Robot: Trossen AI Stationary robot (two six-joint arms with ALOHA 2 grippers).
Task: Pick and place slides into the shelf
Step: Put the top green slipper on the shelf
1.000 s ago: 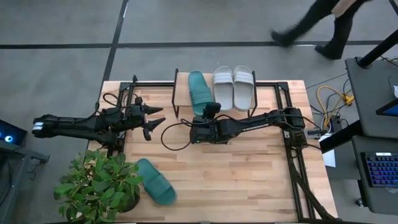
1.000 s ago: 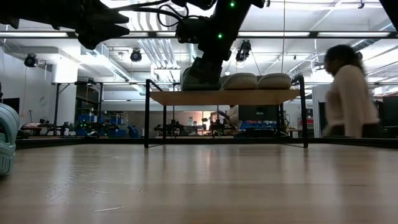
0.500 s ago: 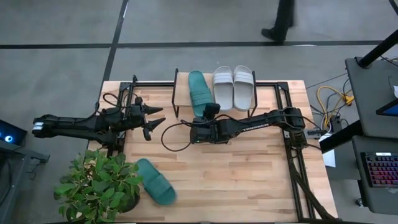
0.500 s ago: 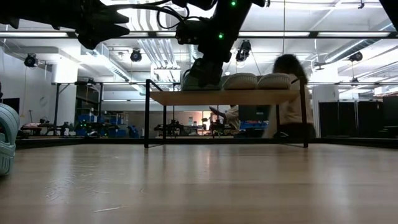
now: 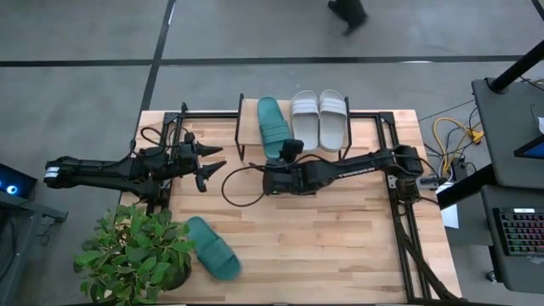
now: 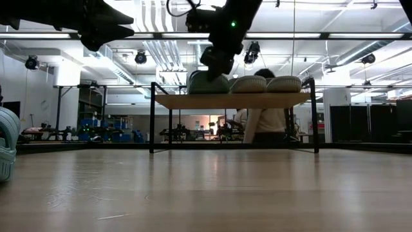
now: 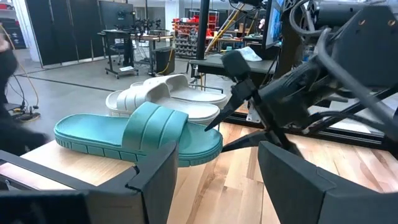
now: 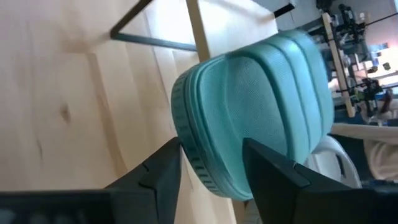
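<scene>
Loose teal slide [image 5: 213,258]: lies flat on the counter at its near left part, just beside the potted plant [image 5: 136,259], well apart from the shelf; its edge shows at the left border of the low view [image 6: 5,143]
Counter [image 5: 340,246]: light wooden top, bare across the near and right parts
Left hand [image 5: 210,166]: hangs above the left part of the counter, fingers spread and holding nothing; in the left wrist view the two dark fingers [image 7: 152,180] stand apart with a wide gap between them
Right hand [image 5: 290,150]: at the near edge of the shelf, just at the toe of the shelved teal slide; in the right wrist view its fingers [image 8: 161,171] stand apart on either side of that toe and appear released, not clamped on it
Shelved teal slide [image 5: 272,125]: lies on the shelf board at its left part, toe toward the right hand; seen on the board in the low view [image 6: 207,82] and side-on in the left wrist view [image 7: 140,134]
Grey slides [image 5: 320,117]: two side by side on the shelf, just right of the teal one, touching or nearly touching each other
Shelf [image 5: 246,110]: stands at the far middle of the counter, wooden board on thin black legs [image 6: 152,116]
Person [image 6: 262,119]: in the room beyond the shelf, seen below the board in the low view
</scene>
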